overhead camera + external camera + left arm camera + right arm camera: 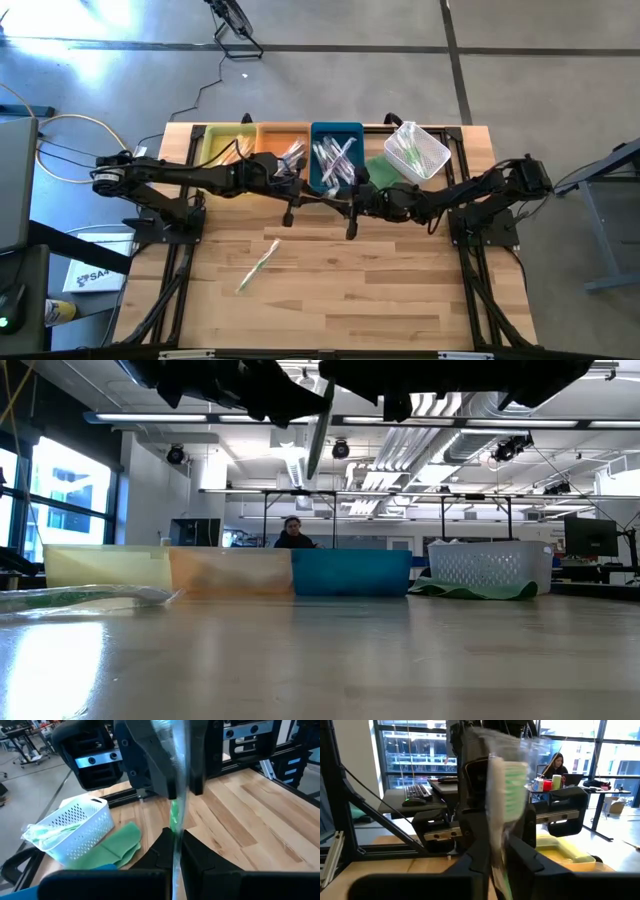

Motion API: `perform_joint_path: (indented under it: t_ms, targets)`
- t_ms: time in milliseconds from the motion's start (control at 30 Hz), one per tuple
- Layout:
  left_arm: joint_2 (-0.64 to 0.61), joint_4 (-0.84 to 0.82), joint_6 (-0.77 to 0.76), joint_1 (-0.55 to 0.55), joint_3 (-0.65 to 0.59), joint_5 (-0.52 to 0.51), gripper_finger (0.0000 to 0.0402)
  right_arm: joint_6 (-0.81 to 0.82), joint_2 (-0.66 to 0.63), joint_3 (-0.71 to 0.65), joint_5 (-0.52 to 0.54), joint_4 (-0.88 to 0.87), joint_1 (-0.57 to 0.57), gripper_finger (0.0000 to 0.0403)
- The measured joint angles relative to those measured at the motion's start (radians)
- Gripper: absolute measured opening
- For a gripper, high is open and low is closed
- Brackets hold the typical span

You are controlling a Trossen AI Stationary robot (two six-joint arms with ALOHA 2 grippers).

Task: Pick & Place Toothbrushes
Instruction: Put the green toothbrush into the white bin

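The left claw is clamped shut on a thin green-handled toothbrush in a clear wrapper, held in mid-air above the wooden table. Facing it, the right claw pinches the same toothbrush from its other end. With both gripping, any pull apart could tear the wrapper or drop it short of the white basket. Another wrapped toothbrush lies loose on the table.
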Motion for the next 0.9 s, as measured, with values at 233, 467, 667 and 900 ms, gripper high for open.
perform_joint_path:
  t_ms: [233,467,667,900]
  targets:
    - [0.000,-0.008,-0.006,0.000,0.000,0.001,0.0007,-0.006,0.000,0.000,0.005,-0.011,0.002,0.0014]
    - [0.000,-0.007,-0.002,0.000,0.000,0.002,0.0023,-0.001,0.000,0.000,0.005,-0.012,0.002,0.0011]
    - [-0.001,0.007,0.006,0.000,0.000,0.005,0.0080,0.005,0.000,0.000,0.004,-0.018,0.002,0.0010]
    - [-0.001,0.003,0.066,0.000,0.000,0.005,0.0149,0.010,0.000,0.000,0.004,-0.016,0.002,0.0010]
